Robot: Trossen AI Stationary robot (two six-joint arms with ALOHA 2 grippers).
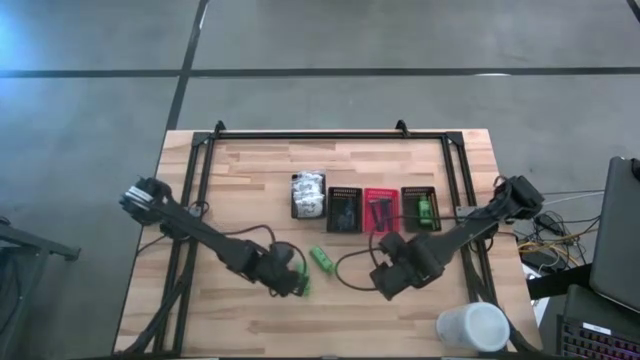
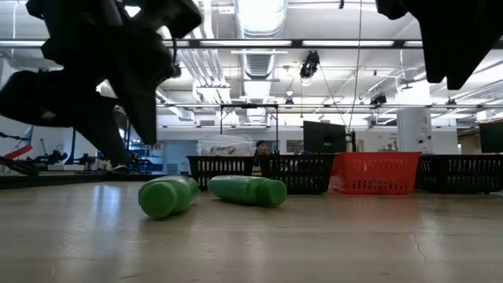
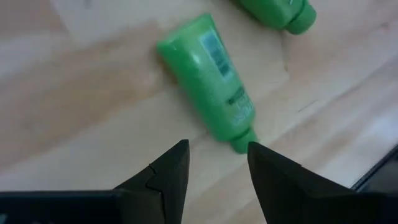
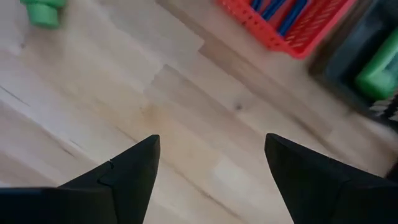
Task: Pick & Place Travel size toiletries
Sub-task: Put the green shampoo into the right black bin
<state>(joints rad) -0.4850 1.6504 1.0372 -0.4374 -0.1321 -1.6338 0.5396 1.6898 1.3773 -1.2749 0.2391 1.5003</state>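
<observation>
Bottles come first: two little green bottles lie on their sides on the wooden tabletop (image 1: 240,200), near its front middle. One green bottle (image 1: 321,259) lies alone between the two arms. The other green bottle (image 3: 211,78) lies right in front of the left end effector (image 3: 217,163). The two dark fingers of that end effector are open, with the bottle's cap just beyond the gap between them. They hold nothing, and I cannot tell if they touch the cap. In the low view both bottles lie close together, and the one near the left arm (image 2: 167,195) points its end at the camera while its neighbour (image 2: 247,190) lies sideways.

The right end effector (image 4: 211,165) hangs over bare wood, to the right of the lone bottle. Its fingers are spread wide and they hold nothing.

Four things stand in a row farther back on the tabletop. First is a bin of white crinkly packets (image 1: 308,193). Next is a black bin (image 1: 345,210) with dark things inside. Then comes a red bin (image 1: 379,208) with thin dark sticks in it. Last is another black bin (image 1: 421,209) with one more green bottle (image 1: 424,210) inside. A big white cup (image 1: 474,326) stands at the front right corner.
</observation>
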